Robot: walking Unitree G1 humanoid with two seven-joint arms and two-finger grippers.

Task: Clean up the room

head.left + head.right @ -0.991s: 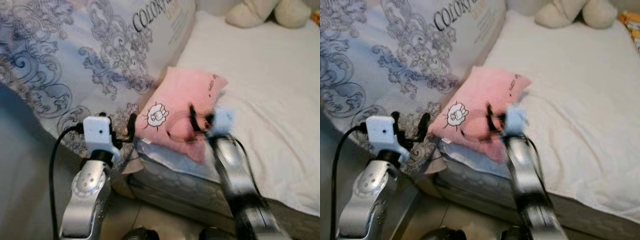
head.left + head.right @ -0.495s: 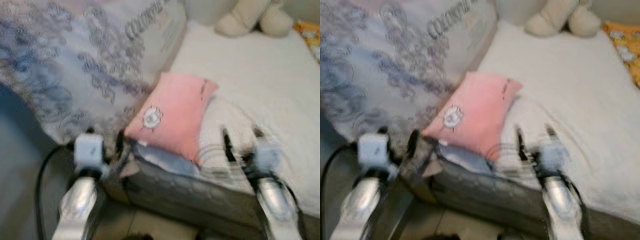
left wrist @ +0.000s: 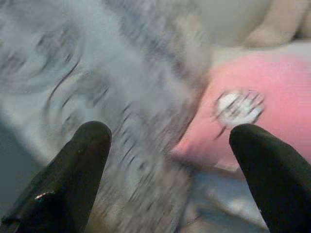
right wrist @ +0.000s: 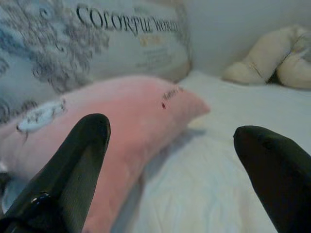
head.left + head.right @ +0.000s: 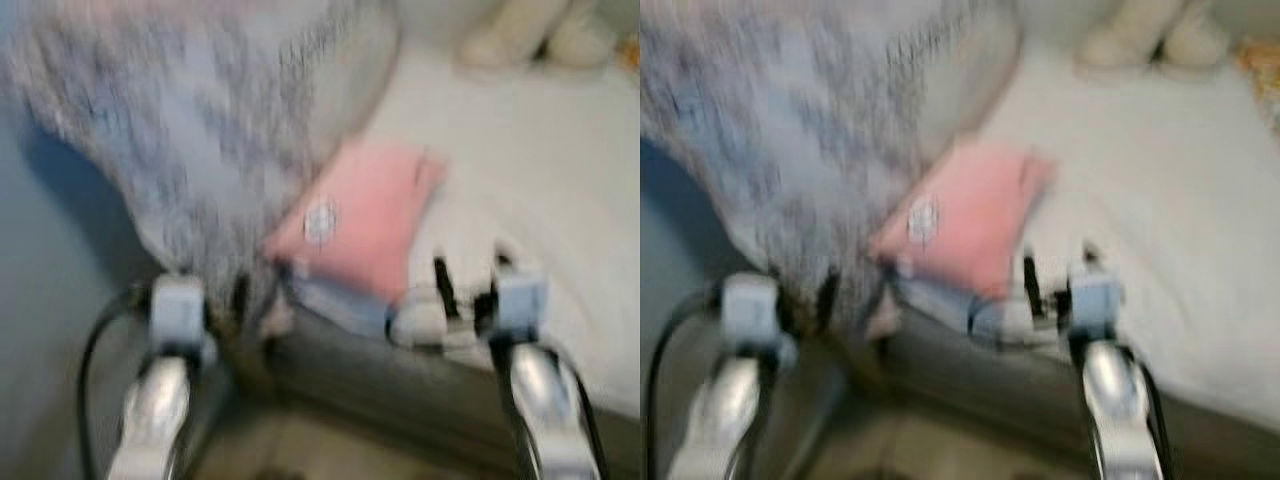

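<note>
Now the robot stands at the bed, both end effectors open and empty, the pink pillow not held.

Apparently the step in hand is the move away from the pink pillow (image 4: 121, 121), which lies at the near left corner of the bed (image 5: 560, 170), against the big patterned bedding bag (image 4: 97, 43). The right end effector (image 5: 467, 285) hovers over the near edge of the bed just beside the pillow, fingers spread wide, nothing between them. The left end effector (image 5: 205, 300) is low beside the bag, also wide open and empty. The pillow's long axis runs from the near corner toward the far side, its far corner pointing toward the plush toy (image 4: 277, 56). Next, I judge, the robot moves on, leaving the pillow where it lies; the head views are blurred.
</note>
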